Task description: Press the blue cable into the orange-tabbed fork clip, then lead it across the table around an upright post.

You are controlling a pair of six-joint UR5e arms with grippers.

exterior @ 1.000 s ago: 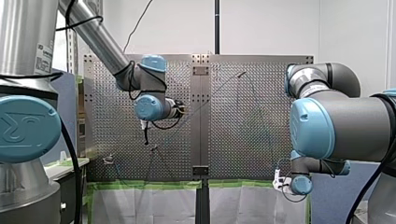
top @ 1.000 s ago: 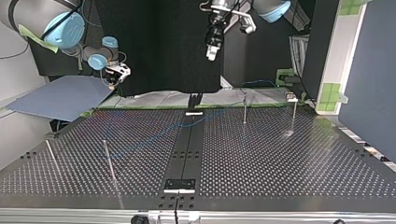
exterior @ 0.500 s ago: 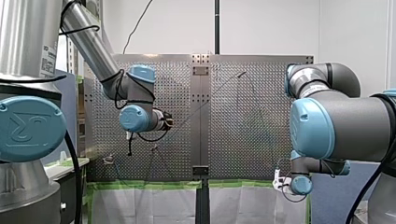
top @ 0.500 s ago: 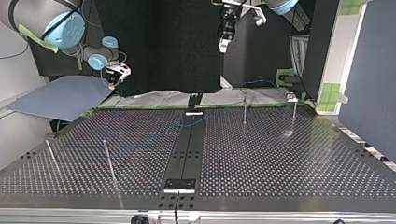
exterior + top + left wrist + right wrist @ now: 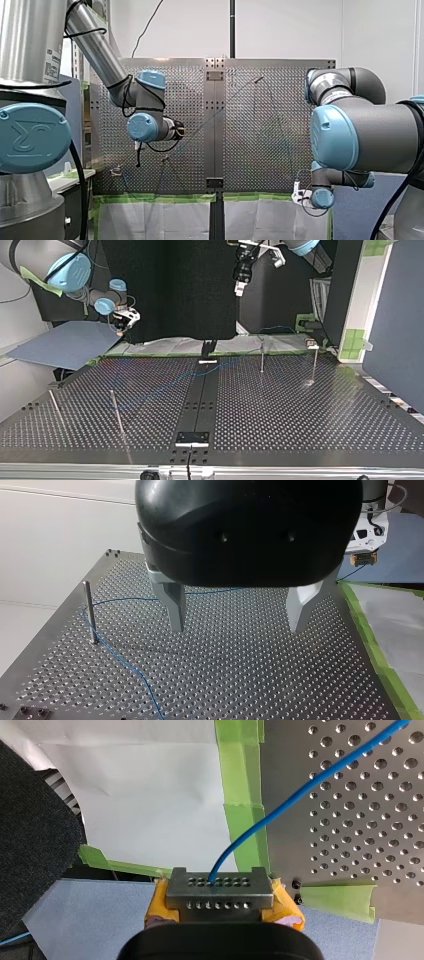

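The right gripper (image 5: 219, 884) is clamped on the blue cable (image 5: 320, 780). The cable comes out from between the gripper's holed metal tips, with yellow pads (image 5: 159, 906) on either side. How far the cable reaches inside the grip is hidden. This gripper sits just beyond the edge of the perforated table (image 5: 350, 820), near green tape (image 5: 240, 785) and white paper.

From the gripper the cable runs onto the table. In the left wrist view it curves around an upright post (image 5: 90, 612) and is then cut off at the view's edge. In the top and front views the cable is only a faint line and hard to follow.

The left gripper (image 5: 237, 614) hangs above the table with its metal fingers (image 5: 172, 602) spread wide and nothing between them.

A small fixture (image 5: 312, 344) stands at the table's far corner, at the top view's right. It is too small to tell whether it is the clip. A label (image 5: 46, 60) on the left arm's tube is too small to read.
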